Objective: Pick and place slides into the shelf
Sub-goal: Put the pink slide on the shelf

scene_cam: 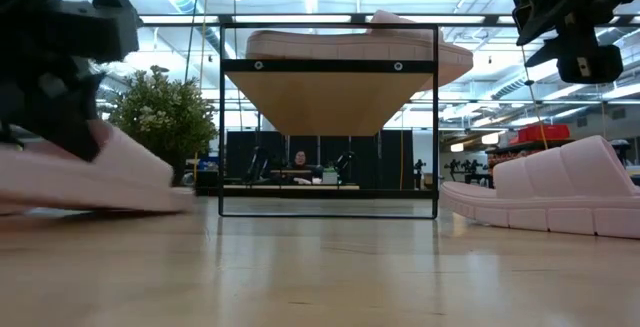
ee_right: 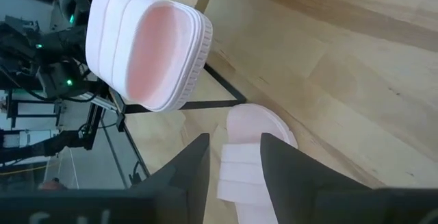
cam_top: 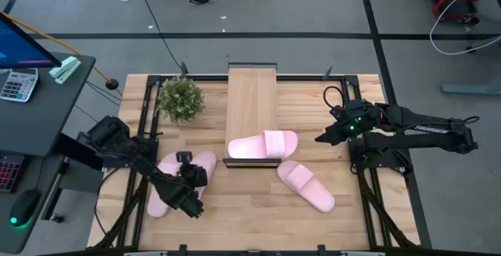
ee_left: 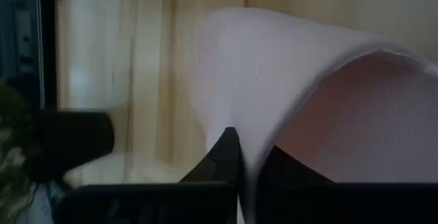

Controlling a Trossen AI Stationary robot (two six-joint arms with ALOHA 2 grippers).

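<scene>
Here the left gripper [cam_top: 188,184] sits low over the pair of slides [cam_top: 176,179] on the table's left side, and the left wrist view shows its fingers [ee_left: 222,157] pinched tight on the thin edge of a pink strap [ee_left: 274,66]. So it has one slide of that pair by the strap, though the slide rests on the tabletop [cam_top: 258,217], not yet lifted. The shelf [cam_top: 252,107] lies to the gripper's right and a little farther back, its long axis running away from the robot, with one slide [cam_top: 264,145] already lying crosswise on its near end. The carry therefore has to go up and rightward onto the plank. The left arm reaches in from the table's left edge, bent down at the wrist. The right gripper [cam_top: 325,136] hangs above the table right of the shelf, fingers [ee_right: 198,166] apart and empty, the fourth slide [cam_top: 306,185] lying on the table below and nearer the robot.
</scene>
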